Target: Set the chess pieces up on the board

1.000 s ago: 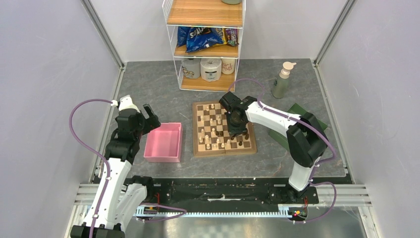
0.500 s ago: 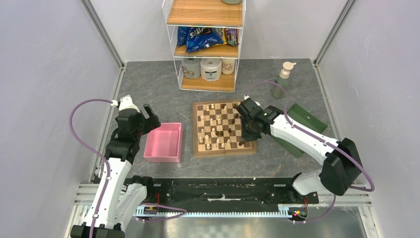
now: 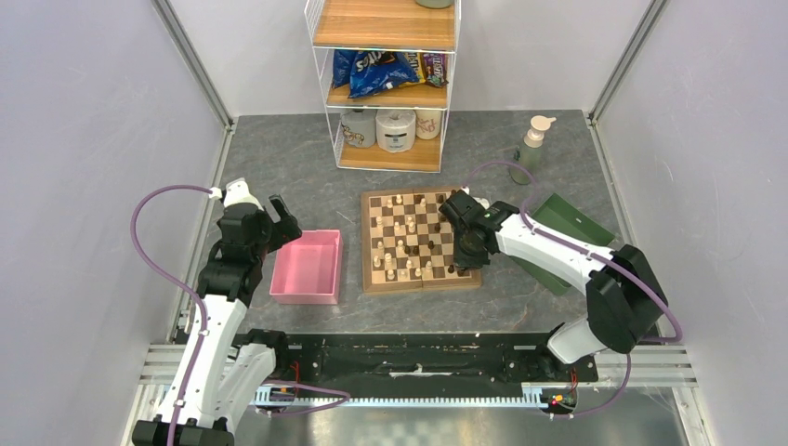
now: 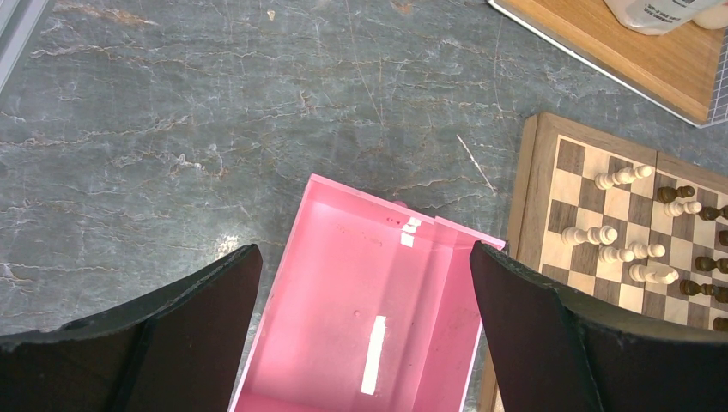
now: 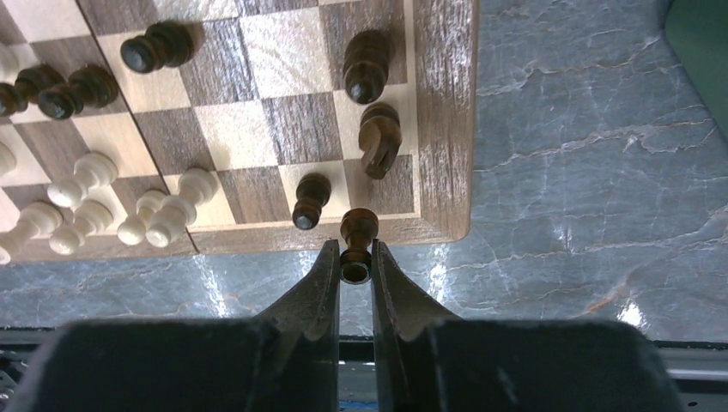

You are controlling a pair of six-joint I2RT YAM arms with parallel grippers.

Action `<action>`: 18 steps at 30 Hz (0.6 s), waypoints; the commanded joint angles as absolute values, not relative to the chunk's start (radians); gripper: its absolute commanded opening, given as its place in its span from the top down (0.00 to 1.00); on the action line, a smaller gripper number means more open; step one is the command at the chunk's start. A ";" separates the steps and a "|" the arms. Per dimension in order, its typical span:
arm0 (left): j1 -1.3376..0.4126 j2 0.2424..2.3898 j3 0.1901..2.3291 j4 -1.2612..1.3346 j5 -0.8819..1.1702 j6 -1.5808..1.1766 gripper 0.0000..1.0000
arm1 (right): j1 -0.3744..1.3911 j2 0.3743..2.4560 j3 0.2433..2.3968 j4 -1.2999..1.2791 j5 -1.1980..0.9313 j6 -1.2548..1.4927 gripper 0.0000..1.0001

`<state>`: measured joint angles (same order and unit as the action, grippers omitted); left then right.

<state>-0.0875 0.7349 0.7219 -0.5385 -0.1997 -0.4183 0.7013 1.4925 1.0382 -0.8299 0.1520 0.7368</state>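
The wooden chessboard [image 3: 373, 246] lies mid-table with cream-white and dark pieces scattered on it. My right gripper [image 5: 354, 257] is shut on a dark brown chess piece [image 5: 357, 233] and holds it over the board's near right corner [image 5: 442, 154]. Other dark pieces [image 5: 364, 64] stand on the squares close by, and white pieces [image 5: 176, 210] lean at the left. In the top view the right gripper [image 3: 467, 253] is over the board's right edge. My left gripper [image 4: 360, 257] is open and empty above the pink tray [image 4: 343, 283].
A pink tray [image 3: 308, 267] sits left of the board. A green tray [image 3: 569, 223] lies right of it. A wire shelf [image 3: 387, 84] with snack bags and jars stands at the back, with a soap dispenser [image 3: 531, 149] to its right.
My right gripper has swung from the board's middle to its right edge and then down towards the near right corner. The left arm has not moved.
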 commanded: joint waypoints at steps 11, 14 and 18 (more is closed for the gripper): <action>-0.089 0.742 0.741 -0.508 -0.185 -0.443 0.01 | 0.646 1.511 0.998 -0.768 0.162 0.762 0.83; -0.089 0.741 0.739 -0.508 -0.189 -0.442 0.01 | 0.643 1.519 0.993 -0.755 0.153 0.759 0.81; -0.089 0.741 0.740 -0.508 -0.189 -0.443 0.01 | 0.640 1.524 0.995 -0.749 0.148 0.758 0.77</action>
<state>-0.0875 0.7452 0.7219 -0.5385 -0.1986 -0.4183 0.6449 1.5181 1.0008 -0.7765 0.1516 0.7441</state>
